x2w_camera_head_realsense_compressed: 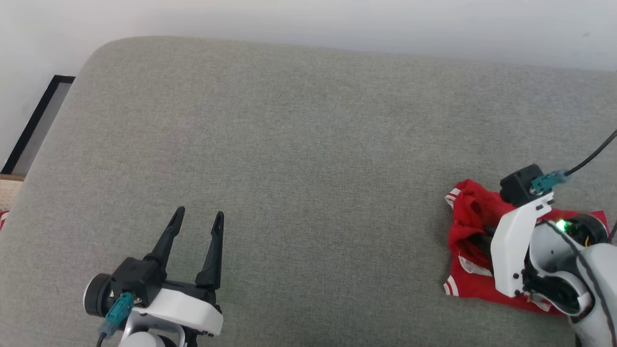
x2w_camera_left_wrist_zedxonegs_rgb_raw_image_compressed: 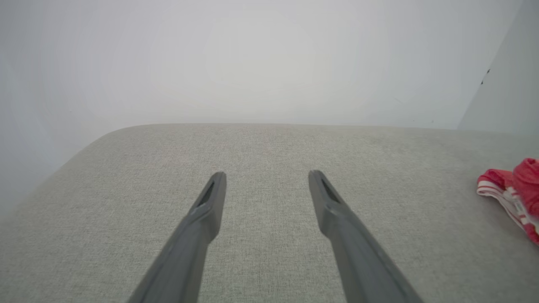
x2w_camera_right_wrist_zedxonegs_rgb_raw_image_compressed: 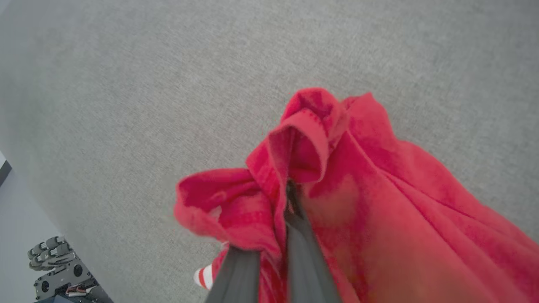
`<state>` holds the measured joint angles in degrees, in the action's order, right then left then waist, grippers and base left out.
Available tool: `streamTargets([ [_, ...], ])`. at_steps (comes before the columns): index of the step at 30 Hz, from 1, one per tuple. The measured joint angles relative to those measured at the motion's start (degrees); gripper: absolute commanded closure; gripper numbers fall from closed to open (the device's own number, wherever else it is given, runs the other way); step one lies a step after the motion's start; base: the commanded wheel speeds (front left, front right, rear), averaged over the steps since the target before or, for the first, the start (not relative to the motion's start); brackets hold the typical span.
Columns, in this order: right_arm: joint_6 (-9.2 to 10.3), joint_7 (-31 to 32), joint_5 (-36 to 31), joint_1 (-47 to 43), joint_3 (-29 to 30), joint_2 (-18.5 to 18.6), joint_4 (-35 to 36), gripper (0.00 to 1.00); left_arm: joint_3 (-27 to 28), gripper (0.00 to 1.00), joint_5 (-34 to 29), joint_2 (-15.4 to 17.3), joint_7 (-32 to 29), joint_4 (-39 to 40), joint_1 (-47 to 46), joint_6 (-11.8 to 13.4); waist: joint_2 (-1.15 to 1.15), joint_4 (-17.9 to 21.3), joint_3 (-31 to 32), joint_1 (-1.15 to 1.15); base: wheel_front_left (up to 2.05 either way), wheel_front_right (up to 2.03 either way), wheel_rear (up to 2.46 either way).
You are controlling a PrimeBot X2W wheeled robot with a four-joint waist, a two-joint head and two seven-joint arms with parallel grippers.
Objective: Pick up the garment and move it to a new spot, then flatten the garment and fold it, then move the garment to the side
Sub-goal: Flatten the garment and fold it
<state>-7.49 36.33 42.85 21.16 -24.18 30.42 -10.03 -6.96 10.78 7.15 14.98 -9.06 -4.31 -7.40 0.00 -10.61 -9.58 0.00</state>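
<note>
Two grippers are dividing the work. Your right gripper (x2w_camera_right_wrist_zedxonegs_rgb_raw_image_compressed: 283, 204) is pinching a raised fold of the garment (x2w_camera_head_realsense_compressed: 470, 226), fingers pressing together on the cloth, probably because a bunched ridge is giving the surest hold for lifting. You are finding the garment crumpled at the right side of the grey cushion (x2w_camera_head_realsense_compressed: 308, 144). Your left gripper (x2w_camera_head_realsense_compressed: 199, 213) is hovering well apart at the lower left, fingers spread and holding nothing, likely leaving the bare middle free as the new spot.
</note>
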Motion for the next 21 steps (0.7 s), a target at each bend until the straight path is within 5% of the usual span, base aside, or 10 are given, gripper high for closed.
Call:
streamTargets([
  [8, -0.01, -2.8, 0.0, 1.8, -3.8, -0.5, -5.2, 1.00, 0.9, 0.00, 0.0, 0.0, 0.0, -0.6, -0.3, 0.0, 0.00, 0.2, -0.3, 0.00, 0.00, 0.00, 0.00],
  [9, 0.00, -3.4, 0.2, 1.9, -4.1, -0.6, -5.2, 0.77, 1.1, 0.00, -0.1, 0.1, 0.0, -0.5, -0.3, 0.0, 0.00, 0.4, -0.2, 0.00, 0.00, 0.00, 0.00],
  [11, -0.01, -4.2, 0.7, 2.1, -4.1, -0.8, -5.2, 0.00, 1.3, 0.00, -0.1, 0.2, 0.0, -0.5, -0.3, 0.0, 0.00, 0.6, -0.1, 0.00, 0.00, 0.00, 0.00],
  [21, -0.01, -9.6, 2.5, 2.0, -2.0, 2.5, -1.0, 0.00, 2.6, 0.00, 0.0, 1.1, 0.0, -1.5, 1.3, 0.0, 0.00, 3.3, 2.1, 0.00, 0.00, 0.00, 0.00],
])
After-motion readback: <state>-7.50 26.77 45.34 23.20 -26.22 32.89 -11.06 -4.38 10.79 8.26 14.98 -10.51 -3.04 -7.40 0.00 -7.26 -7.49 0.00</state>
